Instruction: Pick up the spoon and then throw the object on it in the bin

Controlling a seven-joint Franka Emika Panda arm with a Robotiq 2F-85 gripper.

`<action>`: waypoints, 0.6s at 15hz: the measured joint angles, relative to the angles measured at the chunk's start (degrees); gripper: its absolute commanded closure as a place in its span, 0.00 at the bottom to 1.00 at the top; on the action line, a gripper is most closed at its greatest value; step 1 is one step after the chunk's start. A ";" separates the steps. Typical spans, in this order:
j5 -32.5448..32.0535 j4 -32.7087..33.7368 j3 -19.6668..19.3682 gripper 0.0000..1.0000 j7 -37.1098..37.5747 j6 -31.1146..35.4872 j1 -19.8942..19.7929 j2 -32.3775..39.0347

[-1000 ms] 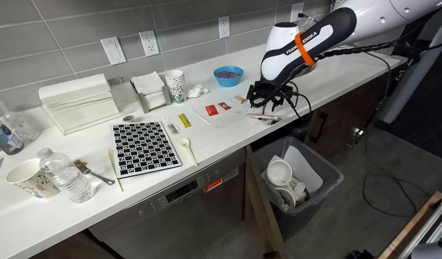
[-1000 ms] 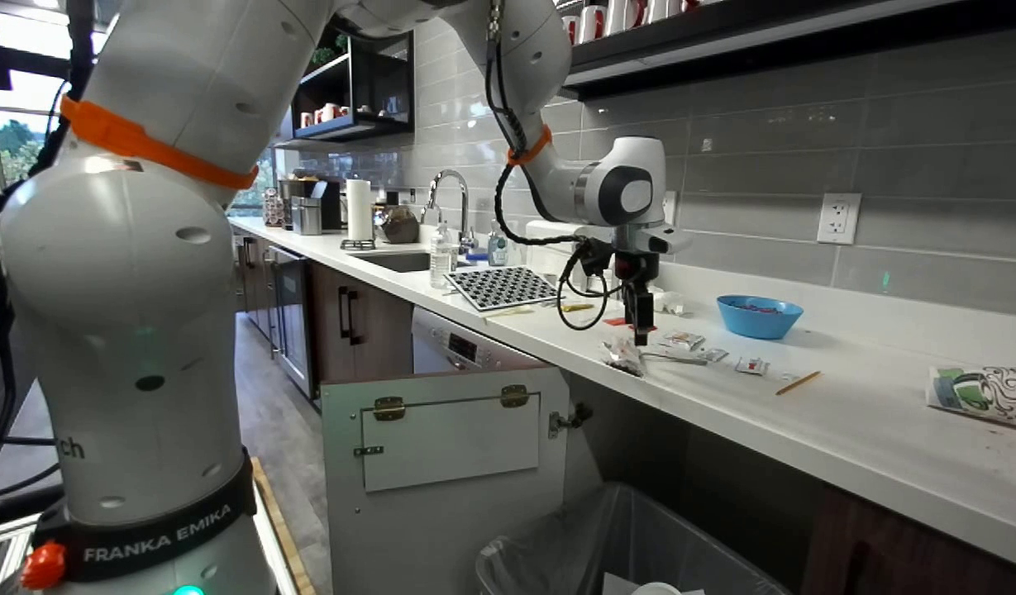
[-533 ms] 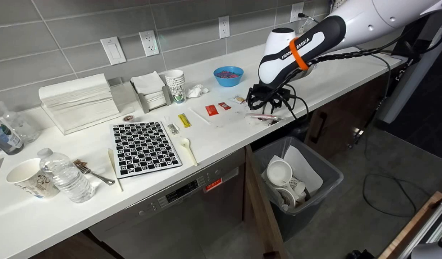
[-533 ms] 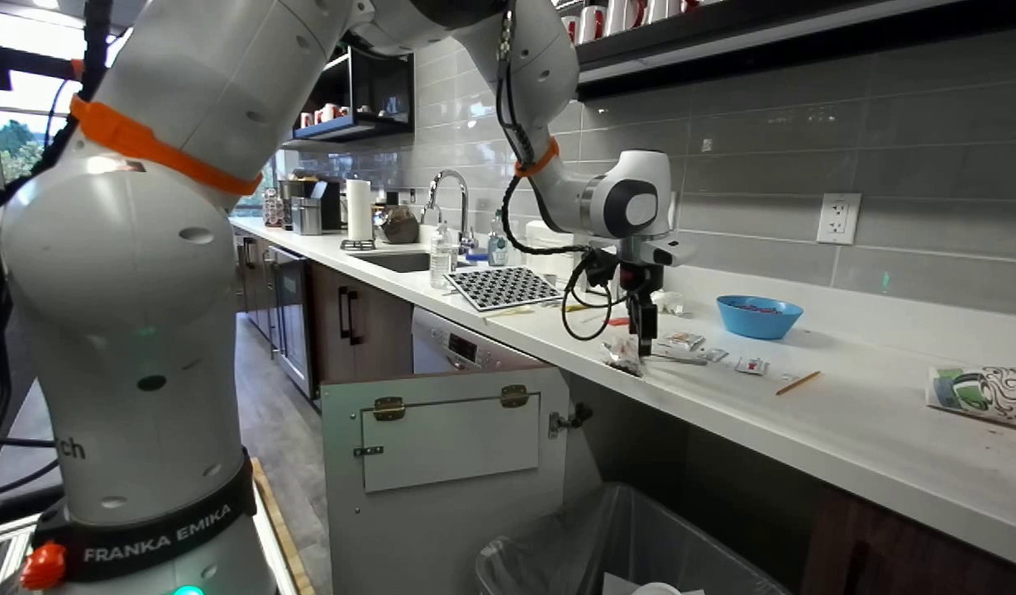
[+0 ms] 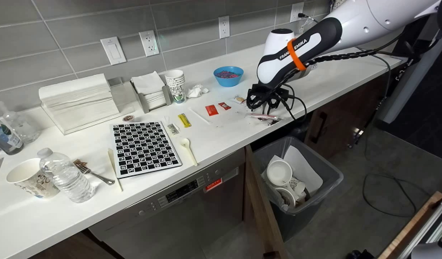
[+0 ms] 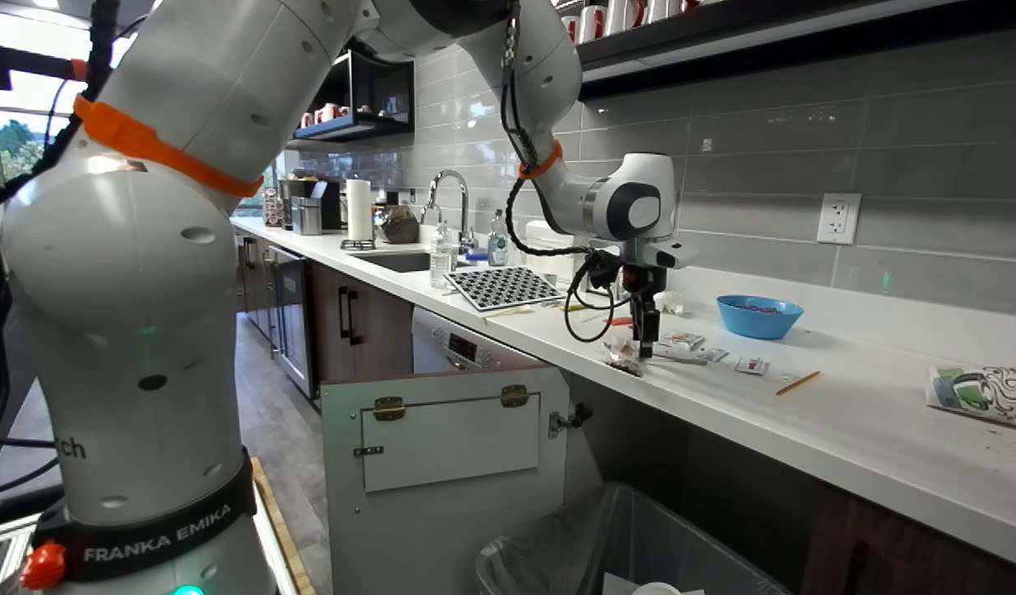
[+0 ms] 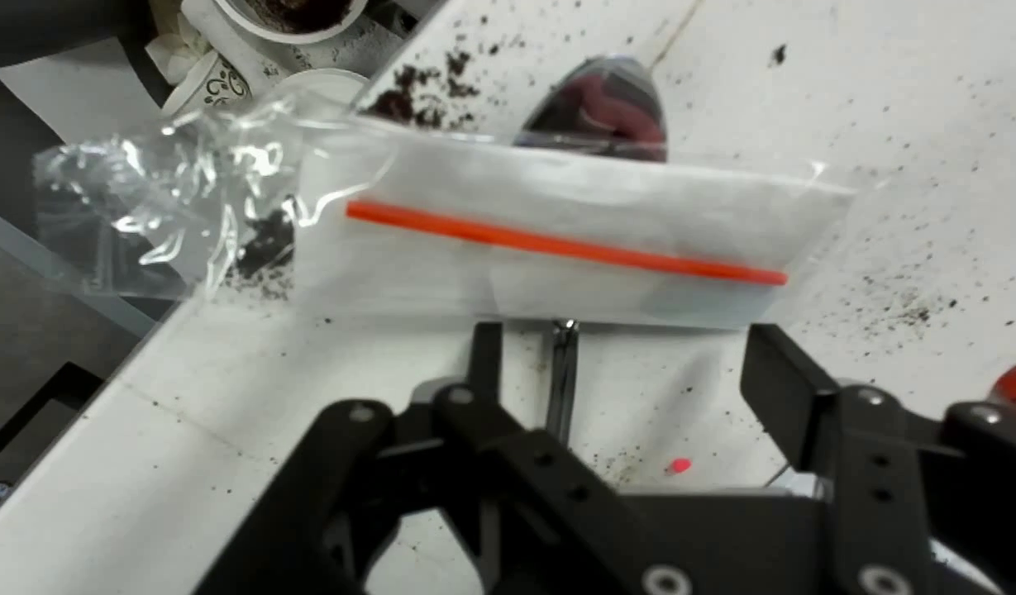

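Note:
The grey metal spoon lies on the white counter; its bowl [image 7: 598,111] points away from my gripper in the wrist view. A clear plastic wrapper with a red strip [image 7: 557,244] lies across the spoon and hides its middle; it also shows in both exterior views [image 5: 262,116] [image 6: 623,355]. My gripper [image 7: 627,355] is open, low over the counter, with the spoon's thin handle between its fingers, nearer the left finger and apart from both. It also shows in an exterior view [image 6: 645,345]. The dark grey bin [image 5: 307,219] stands below the counter edge, also visible in an exterior view [image 6: 665,529].
Dark crumbs lie around the spoon. Red packets [image 5: 212,110], a blue bowl [image 5: 228,76] and a pencil [image 6: 798,383] are on the counter. A pale spoon [image 5: 189,151] and a checkered board [image 5: 145,148] lie farther along. An open cabinet door [image 6: 445,463] stands beside the bin.
My gripper has moved down toward the counter and slightly sideways, over the spoon handle. The wrapper and the other things have not visibly moved.

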 measured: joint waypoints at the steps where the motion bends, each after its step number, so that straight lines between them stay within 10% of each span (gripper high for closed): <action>1: 0.15 0.07 0.00 0.40 0.00 -0.02 0.01 0.02; 9: 0.50 0.30 -0.05 0.59 0.00 -0.32 0.01 0.08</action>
